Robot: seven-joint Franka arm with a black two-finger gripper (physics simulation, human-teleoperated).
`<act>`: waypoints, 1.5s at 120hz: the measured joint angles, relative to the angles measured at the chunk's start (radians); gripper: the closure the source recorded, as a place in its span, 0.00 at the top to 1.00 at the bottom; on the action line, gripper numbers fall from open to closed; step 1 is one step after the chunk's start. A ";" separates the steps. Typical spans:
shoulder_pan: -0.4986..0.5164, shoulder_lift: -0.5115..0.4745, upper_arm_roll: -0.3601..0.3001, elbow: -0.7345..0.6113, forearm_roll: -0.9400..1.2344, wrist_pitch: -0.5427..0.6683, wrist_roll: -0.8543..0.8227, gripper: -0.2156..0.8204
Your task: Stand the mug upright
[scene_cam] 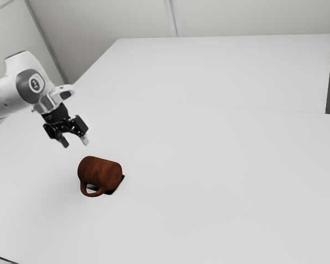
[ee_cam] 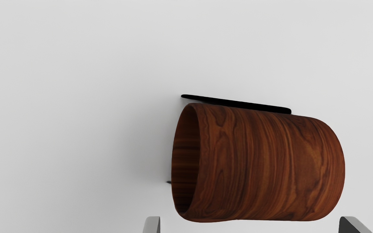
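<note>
Black two-finger pincer (scene_cam: 75,143): set wide, nothing between its fingers, held above the white table (scene_cam: 225,187). Brown wood-grained cylindrical mug (scene_cam: 102,171): lying on its side on the tabletop, below the pincer and towards the exterior view's right; handle low, near the surface. Thin flat black piece (ee_cam: 238,103) alongside, partly hidden by the mug; contact cannot be determined.

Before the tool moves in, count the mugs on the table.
1. The brown mug lies on its side on the white table, partly covering a thin black item; the open tool hovers clear of the mug.
</note>
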 joint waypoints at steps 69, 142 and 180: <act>0.177 0.295 -0.002 0.150 -0.301 -0.191 0.412 0.79; 0.221 0.387 -0.003 0.128 -0.533 -0.394 0.574 0.68; 0.229 0.392 -0.008 0.130 -0.546 -0.444 0.601 0.31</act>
